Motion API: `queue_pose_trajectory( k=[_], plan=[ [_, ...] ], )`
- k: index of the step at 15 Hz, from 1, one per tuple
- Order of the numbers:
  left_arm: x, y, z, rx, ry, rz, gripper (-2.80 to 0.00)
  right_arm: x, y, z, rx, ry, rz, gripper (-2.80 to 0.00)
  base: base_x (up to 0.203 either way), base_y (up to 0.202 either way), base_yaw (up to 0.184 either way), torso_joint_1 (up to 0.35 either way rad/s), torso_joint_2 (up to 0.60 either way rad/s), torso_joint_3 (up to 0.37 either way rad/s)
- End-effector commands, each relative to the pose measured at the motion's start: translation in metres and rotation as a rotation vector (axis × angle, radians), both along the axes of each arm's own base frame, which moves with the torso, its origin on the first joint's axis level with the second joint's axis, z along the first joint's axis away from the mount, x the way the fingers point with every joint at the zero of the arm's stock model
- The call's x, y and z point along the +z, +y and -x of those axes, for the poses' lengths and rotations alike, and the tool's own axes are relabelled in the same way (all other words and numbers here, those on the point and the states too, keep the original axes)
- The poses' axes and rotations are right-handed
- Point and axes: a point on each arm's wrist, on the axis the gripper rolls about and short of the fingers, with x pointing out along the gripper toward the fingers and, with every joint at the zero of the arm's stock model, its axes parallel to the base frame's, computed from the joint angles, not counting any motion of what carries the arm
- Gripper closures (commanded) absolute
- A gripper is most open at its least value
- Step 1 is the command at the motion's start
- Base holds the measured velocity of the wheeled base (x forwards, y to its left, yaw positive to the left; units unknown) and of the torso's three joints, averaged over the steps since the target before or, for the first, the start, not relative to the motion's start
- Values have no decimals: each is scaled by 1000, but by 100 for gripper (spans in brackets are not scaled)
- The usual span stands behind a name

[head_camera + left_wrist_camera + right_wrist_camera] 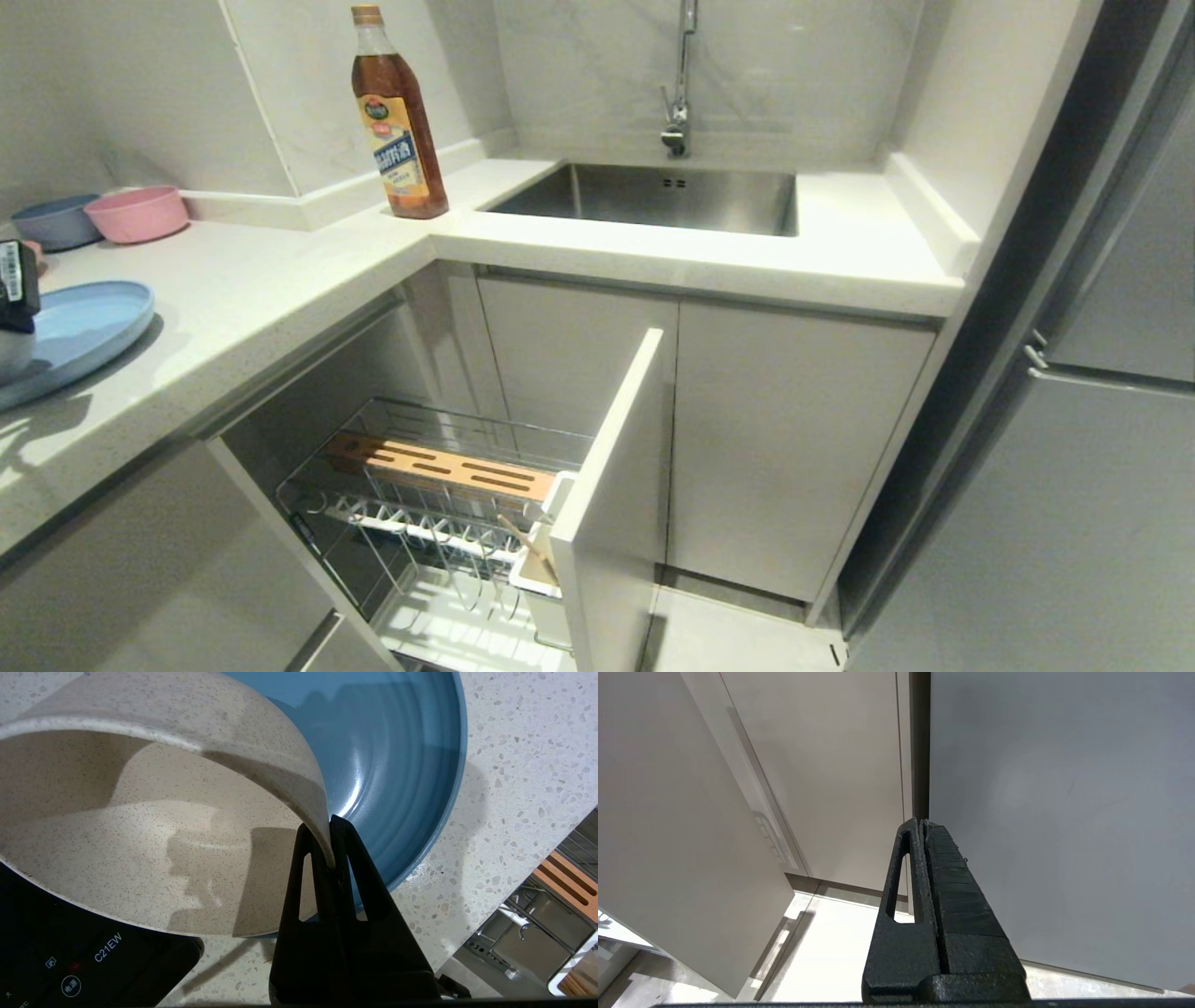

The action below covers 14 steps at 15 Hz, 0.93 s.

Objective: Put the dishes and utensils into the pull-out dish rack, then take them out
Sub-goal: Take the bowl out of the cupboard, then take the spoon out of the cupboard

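Fingers of the left gripper pinch the rim of the white speckled bowl, one inside the wall and one outside, so the bowl hangs tilted above the light-blue plate. The plate lies flat on the pale speckled surface, near its front edge at the far left. In the head view only a dark bit of that gripper shows at the left edge, with the plate beneath it. A black induction hob sits under the bowl's lower side.

Further back on the surface, against the wall, stand a pink bowl and a grey-blue bowl, touching. A bottle of amber cooking wine stands at the inner corner, beside the steel sink with its tap.

Below the surface's front edge the pull-out dish rack is drawn out, its white front panel swung forward. The slotted wooden strip runs along the back of the basket, and chopsticks lean in a white holder just behind the panel.

The right gripper hangs low by the cabinet fronts, its fingers clenched together on nothing.
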Motion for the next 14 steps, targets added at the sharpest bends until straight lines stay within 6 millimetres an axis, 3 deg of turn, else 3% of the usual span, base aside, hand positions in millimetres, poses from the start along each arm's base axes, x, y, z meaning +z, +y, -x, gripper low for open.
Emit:
queue_pose_trajectory(
  k=[1, 4, 5, 11, 14],
  plan=[
    [-1, 1, -1, 2, 9, 3, 0, 0, 0, 0, 0, 0, -1, 0, 0, 0, 0, 0, 0, 0],
    [-1, 2, -1, 6, 7, 2, 0, 0, 0, 0, 0, 0, -1, 0, 0, 0, 0, 0, 0, 0],
    [-1, 2, -1, 6, 6, 2, -280, 0, 0, 0, 0, 0, 0, 0, 0, 0, 0, 0, 0, 0],
    [2, 2, 0, 12, -10, -4, -280, 0, 0, 0, 0, 0, 0, 0, 0, 0, 0, 0, 0, 0],
    [21, -3, 11, 35, -119, -23, -280, 0, 0, 0, 0, 0, -1, 0, 0, 0, 0, 0, 0, 0]
  ],
)
